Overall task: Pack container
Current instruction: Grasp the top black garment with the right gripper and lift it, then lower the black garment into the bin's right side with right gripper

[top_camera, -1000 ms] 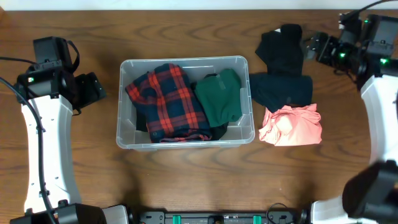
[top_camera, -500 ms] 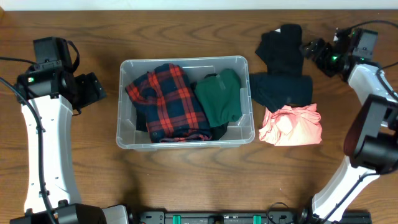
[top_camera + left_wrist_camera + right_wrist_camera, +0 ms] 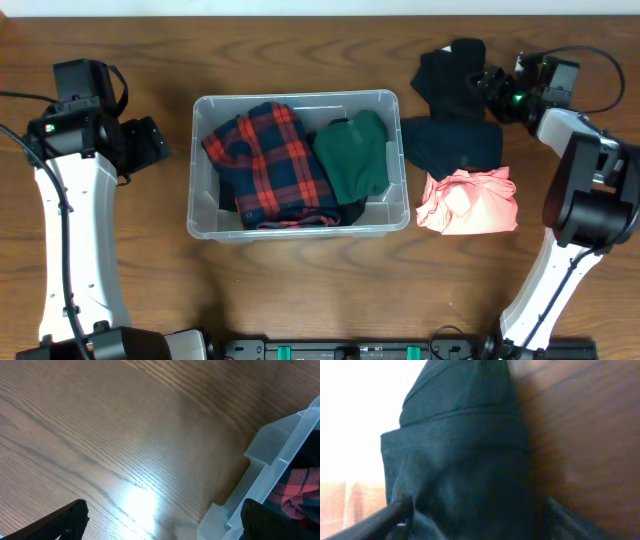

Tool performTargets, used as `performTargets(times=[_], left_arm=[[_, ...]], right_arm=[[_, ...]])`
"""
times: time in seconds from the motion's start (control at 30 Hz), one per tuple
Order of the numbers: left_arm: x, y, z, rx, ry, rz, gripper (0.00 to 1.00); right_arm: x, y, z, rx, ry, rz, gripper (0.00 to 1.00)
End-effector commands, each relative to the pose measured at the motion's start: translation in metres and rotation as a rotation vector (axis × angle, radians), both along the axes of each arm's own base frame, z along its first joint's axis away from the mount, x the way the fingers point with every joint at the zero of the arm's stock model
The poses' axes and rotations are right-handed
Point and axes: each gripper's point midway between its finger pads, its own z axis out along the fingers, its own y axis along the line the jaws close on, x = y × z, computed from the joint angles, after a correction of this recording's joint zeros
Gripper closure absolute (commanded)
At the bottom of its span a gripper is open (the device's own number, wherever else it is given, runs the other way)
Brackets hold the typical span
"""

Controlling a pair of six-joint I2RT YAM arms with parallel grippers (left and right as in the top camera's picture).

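The left tool [image 3: 167,519] hangs wide and empty at the 9 o'clock side of the large clear plastic rectangular container [image 3: 296,97]. The container sits mid-worktop [image 3: 300,290], long axis 9-to-3, and holds a red-and-navy plaid garment [image 3: 265,160] and a folded green one [image 3: 352,155]. Beyond its 3 o'clock end lie a dark navy garment [image 3: 452,145], a salmon-pink one [image 3: 468,200] and a crumpled black garment [image 3: 452,75] running 12-to-6. The right tool [image 3: 482,86] meets the black garment from 3 o'clock, jaws spread around the cloth and not yet pinched, so it is clearly the nearer arm, with the container toward its 8 o'clock.
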Motion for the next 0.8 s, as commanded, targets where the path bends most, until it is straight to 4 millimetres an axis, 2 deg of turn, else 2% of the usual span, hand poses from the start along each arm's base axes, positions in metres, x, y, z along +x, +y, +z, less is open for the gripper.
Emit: performTargets(times=[0.0, 0.13, 0.2, 0.3, 0.37, 0.47, 0.57, 0.67, 0.77], left_arm=[[-0.001, 0.003, -0.001, 0.009, 0.007, 0.010, 0.02], [-0.001, 0.003, -0.001, 0.009, 0.007, 0.010, 0.02], [-0.001, 0.003, -0.001, 0.009, 0.007, 0.010, 0.02], [-0.001, 0.003, -0.001, 0.009, 0.007, 0.010, 0.02], [-0.001, 0.003, -0.001, 0.009, 0.007, 0.010, 0.02], [-0.001, 0.003, -0.001, 0.009, 0.007, 0.010, 0.02], [-0.001, 0.003, -0.001, 0.009, 0.007, 0.010, 0.02], [-0.001, 0.003, -0.001, 0.009, 0.007, 0.010, 0.02], [-0.001, 0.003, -0.001, 0.009, 0.007, 0.010, 0.02]], right_arm=[[-0.009, 0.018, -0.035, 0.035, 0.092, 0.011, 0.44], [-0.009, 0.016, -0.026, 0.046, 0.076, 0.018, 0.84], [-0.009, 0.017, -0.010, 0.077, 0.045, 0.040, 0.96], [-0.009, 0.020, 0.032, 0.134, -0.027, 0.087, 0.99], [-0.011, 0.026, 0.072, 0.166, -0.101, 0.140, 0.99], [-0.026, 0.042, 0.143, 0.202, -0.210, 0.234, 0.99], [-0.049, 0.063, 0.204, 0.177, -0.299, 0.312, 0.99], [-0.081, 0.094, 0.258, 0.114, -0.391, 0.402, 0.99], [-0.116, 0.129, 0.294, 0.083, -0.427, 0.472, 0.99]])
